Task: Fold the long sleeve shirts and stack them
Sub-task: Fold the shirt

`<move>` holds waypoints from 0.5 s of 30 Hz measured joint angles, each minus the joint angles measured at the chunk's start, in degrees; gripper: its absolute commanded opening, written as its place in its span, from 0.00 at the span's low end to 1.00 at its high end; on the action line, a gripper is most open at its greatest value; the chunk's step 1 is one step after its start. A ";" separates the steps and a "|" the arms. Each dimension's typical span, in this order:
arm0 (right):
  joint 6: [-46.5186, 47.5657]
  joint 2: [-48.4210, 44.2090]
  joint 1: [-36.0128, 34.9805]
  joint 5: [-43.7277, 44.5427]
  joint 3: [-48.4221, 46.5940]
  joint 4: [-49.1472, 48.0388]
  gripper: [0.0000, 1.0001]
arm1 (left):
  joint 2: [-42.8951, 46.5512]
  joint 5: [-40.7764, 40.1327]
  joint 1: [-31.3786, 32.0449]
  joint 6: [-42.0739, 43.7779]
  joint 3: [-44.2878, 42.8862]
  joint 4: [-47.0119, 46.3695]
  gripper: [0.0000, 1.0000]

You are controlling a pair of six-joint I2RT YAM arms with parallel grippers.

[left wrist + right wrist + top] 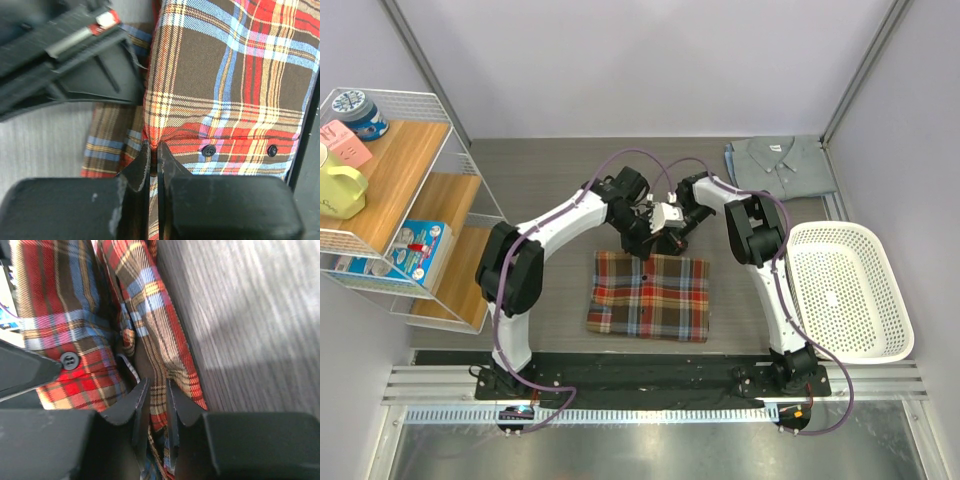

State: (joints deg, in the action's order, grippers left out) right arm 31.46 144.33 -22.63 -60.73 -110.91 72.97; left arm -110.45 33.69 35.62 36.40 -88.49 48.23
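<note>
The left jaws are pressed together on a pinch of the plaid shirt point(235, 90) at its edge, close to two dark buttons point(209, 150). The right jaws are clamped on a thicker fold of the same cloth right beside them.

Both grips sit at the shirt's far edge. The shirt lies as a rough rectangle in the middle of the tabletop point(540, 180), between the arms. The flannel looks soft, light and limp, so I judge it will sag and unfold unless taken at corners or folded edges, through all layers.

The grey-blue shirt point(780, 165) lies folded at the far right corner, well apart. The white mesh basket point(850, 290), near it, shows only its own perforated floor. At the left, a wire shelf point(405, 175) holds a yellow mug point(340, 190) and boxes point(415, 245).
</note>
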 measured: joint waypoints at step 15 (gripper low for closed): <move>2.75 0.07 0.33 3.72 -3.69 3.17 0.46 | -3.06 -2.78 -1.05 0.94 -1.92 -0.57 0.33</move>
State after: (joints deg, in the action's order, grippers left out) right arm 34.22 144.40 -22.31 -57.01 -114.61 76.14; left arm -113.51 30.92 34.57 37.34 -90.41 47.66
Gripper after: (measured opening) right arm 0.370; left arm 0.121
